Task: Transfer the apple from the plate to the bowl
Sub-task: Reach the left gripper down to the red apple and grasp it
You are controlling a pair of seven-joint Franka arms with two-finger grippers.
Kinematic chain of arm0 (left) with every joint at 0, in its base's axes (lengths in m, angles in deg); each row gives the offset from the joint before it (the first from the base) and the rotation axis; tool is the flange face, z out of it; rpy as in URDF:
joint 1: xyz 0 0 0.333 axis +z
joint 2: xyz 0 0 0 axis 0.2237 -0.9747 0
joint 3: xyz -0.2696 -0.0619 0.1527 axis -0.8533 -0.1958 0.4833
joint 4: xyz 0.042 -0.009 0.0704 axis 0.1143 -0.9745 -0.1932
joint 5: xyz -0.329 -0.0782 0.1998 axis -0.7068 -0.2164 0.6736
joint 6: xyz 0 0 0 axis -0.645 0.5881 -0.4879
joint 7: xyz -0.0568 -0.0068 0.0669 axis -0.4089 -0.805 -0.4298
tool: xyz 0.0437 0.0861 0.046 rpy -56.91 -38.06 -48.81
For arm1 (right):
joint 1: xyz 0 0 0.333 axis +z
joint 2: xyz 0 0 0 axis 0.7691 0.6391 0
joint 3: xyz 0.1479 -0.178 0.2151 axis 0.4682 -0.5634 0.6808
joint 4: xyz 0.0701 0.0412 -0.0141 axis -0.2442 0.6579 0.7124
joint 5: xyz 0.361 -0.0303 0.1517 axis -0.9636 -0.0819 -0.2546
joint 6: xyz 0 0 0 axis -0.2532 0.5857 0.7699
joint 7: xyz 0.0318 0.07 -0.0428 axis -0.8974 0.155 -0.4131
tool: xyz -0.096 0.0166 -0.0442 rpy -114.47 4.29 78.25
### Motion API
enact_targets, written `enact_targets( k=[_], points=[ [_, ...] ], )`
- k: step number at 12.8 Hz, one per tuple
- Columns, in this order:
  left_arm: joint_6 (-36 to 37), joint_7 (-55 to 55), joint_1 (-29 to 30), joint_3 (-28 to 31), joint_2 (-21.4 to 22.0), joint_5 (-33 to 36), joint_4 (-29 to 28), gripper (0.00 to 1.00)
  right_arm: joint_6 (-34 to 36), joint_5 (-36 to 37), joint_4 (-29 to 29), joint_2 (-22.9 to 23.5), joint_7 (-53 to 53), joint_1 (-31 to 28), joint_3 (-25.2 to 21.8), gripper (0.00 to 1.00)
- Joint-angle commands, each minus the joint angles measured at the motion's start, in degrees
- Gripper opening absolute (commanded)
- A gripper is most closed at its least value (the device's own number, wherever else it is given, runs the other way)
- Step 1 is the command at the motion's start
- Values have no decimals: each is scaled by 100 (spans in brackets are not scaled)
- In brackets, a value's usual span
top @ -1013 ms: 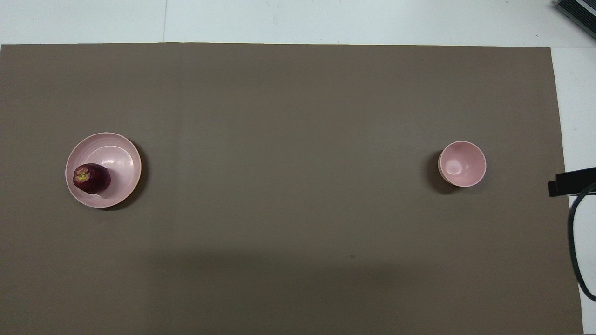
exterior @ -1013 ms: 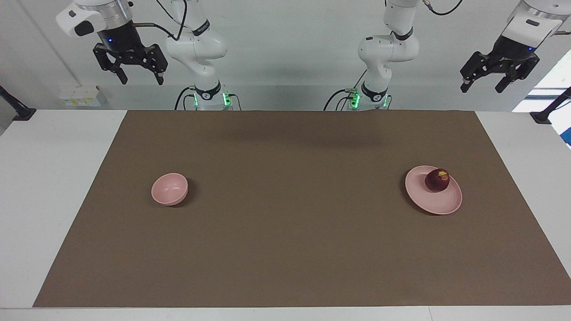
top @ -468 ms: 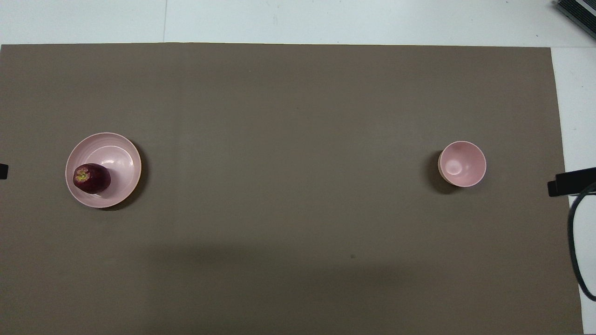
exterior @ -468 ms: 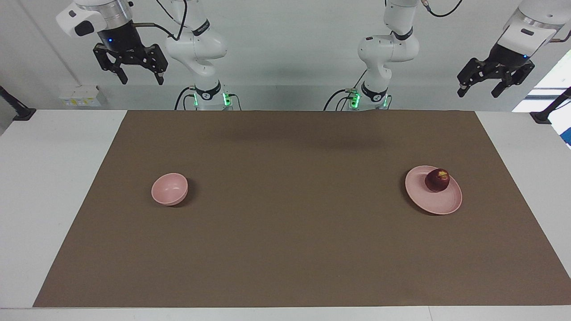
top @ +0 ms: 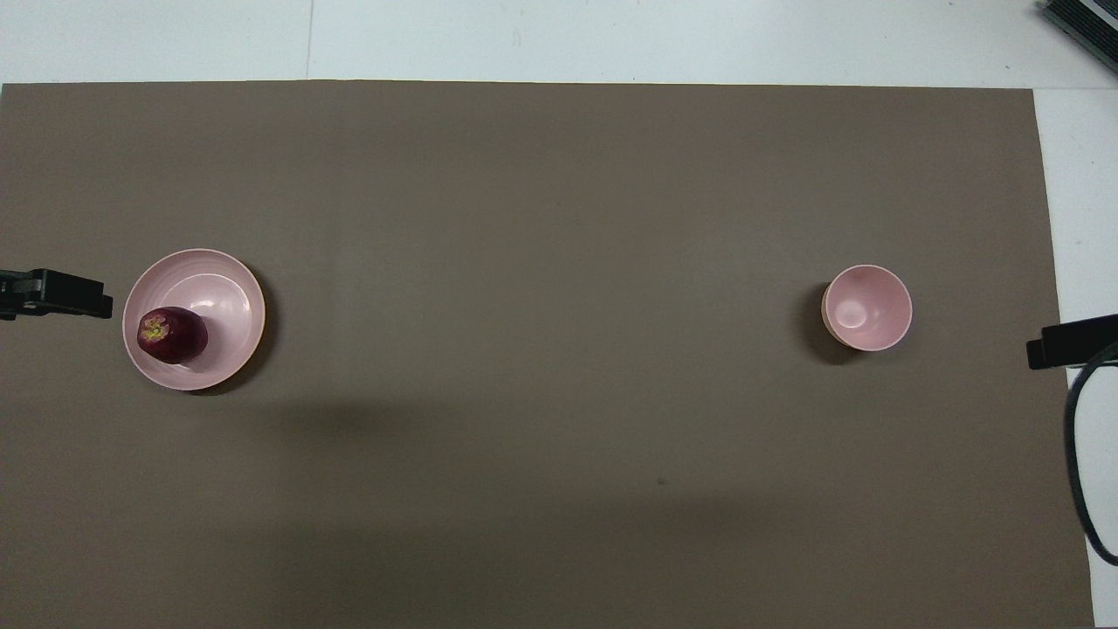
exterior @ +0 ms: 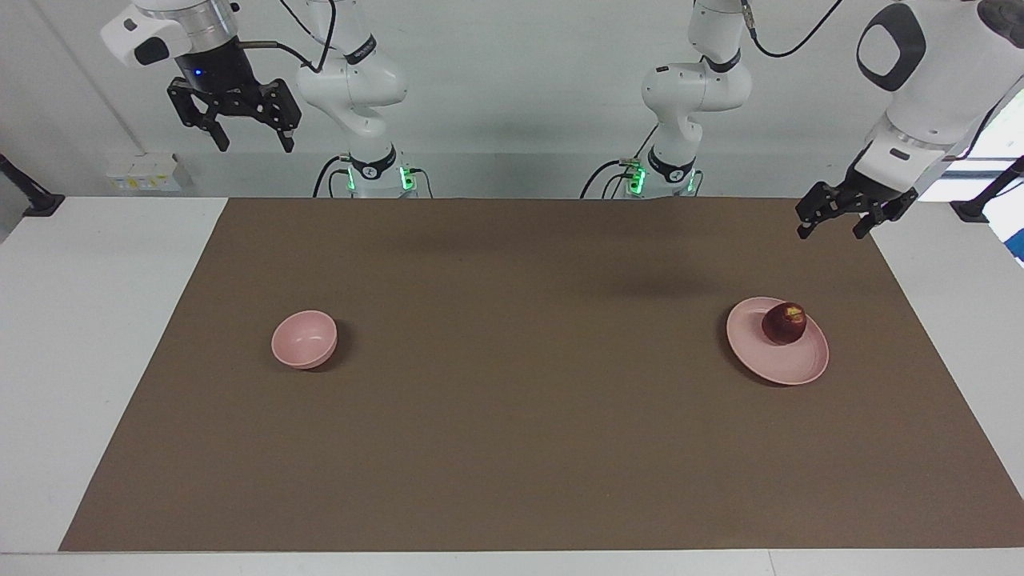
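The dark red apple (exterior: 784,323) lies on the wide pale pink plate (exterior: 788,368), near the plate's rim on the robots' side, toward the left arm's end of the table. In the overhead view the apple (top: 172,335) sits on the plate (top: 223,297). The small deep pink bowl (exterior: 304,339) (top: 866,307) stands empty toward the right arm's end. My left gripper (exterior: 830,232) is open and empty, in the air over the mat's edge beside the plate, clear of the apple. My right gripper (exterior: 254,146) is open and empty, and waits high by its base.
A brown mat (exterior: 512,448) covers most of the white table (exterior: 96,320). One finger (top: 61,293) of the left gripper shows at the overhead view's edge beside the plate. A black cable (top: 1079,472) hangs at the right arm's end.
My left gripper has come down and moved in toward the plate, still open. The right arm, apple, plate and bowl have not moved.
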Motion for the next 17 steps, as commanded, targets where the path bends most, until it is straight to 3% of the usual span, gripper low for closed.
enact_targets(
  k=[1,5,10,15,16,17],
  points=[
    [-726,-203,194,-41,191,46,-708,100,-138,-82,167,-130,-170,-43,8,100],
    [-1903,-537,326,-41,95,38,-1517,100,-146,-82,176,-130,-196,-43,8,100],
    [-3415,-529,441,-41,-660,37,-2159,100,-138,-91,237,-148,-205,-69,8,100],
    [-3883,-528,467,-41,-1039,37,-2257,100,-277,-100,307,-139,-153,-34,8,100],
    [-3927,-528,458,-41,-1074,37,-2205,97,-426,-100,403,-148,-153,-17,16,100],
    [-3954,-528,458,-41,-1083,29,-2178,82,-558,-108,448,-148,-153,-17,16,100]
  ],
)
